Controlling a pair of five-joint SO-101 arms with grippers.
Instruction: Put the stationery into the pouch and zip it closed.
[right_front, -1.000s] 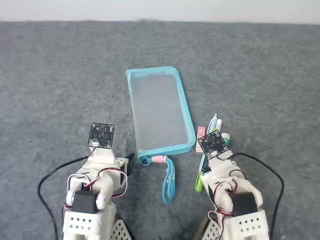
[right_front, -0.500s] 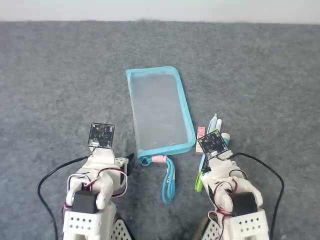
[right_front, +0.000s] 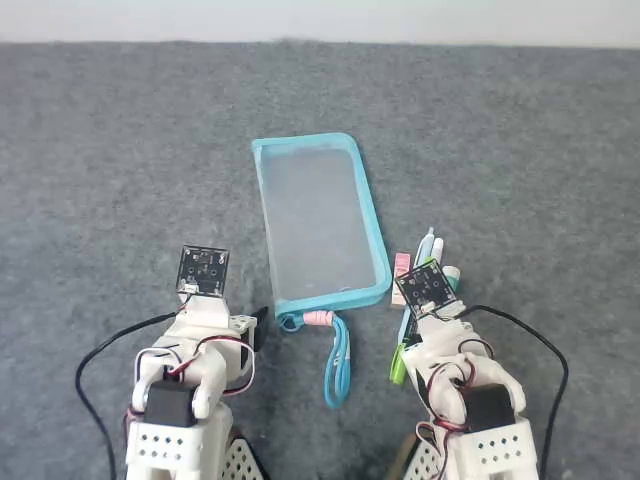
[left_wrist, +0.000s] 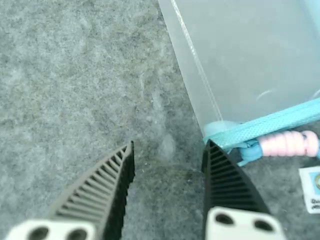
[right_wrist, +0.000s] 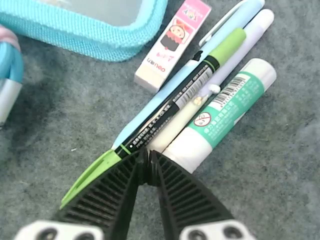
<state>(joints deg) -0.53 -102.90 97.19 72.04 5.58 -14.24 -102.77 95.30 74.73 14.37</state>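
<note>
The clear pouch (right_front: 320, 225) with teal edging lies flat in the middle of the grey felt; its pink zipper pull (right_front: 318, 318) and blue strap (right_front: 340, 365) sit at its near end. In the left wrist view my left gripper (left_wrist: 170, 150) hovers open just short of the pouch's near corner (left_wrist: 220, 131), the pink pull (left_wrist: 290, 144) beside one finger. The stationery lies beside the pouch: a pink eraser (right_wrist: 172, 45), a green-capped pen (right_wrist: 175, 105), a white pen (right_wrist: 235, 45) and a glue stick (right_wrist: 220, 120). My right gripper (right_wrist: 146, 157) is shut, its tips at the near ends of the pens.
Grey felt (right_front: 120, 150) covers the whole table, with open room to the left, right and far side of the pouch. Both arm bases (right_front: 180, 420) stand at the near edge, cables trailing beside them.
</note>
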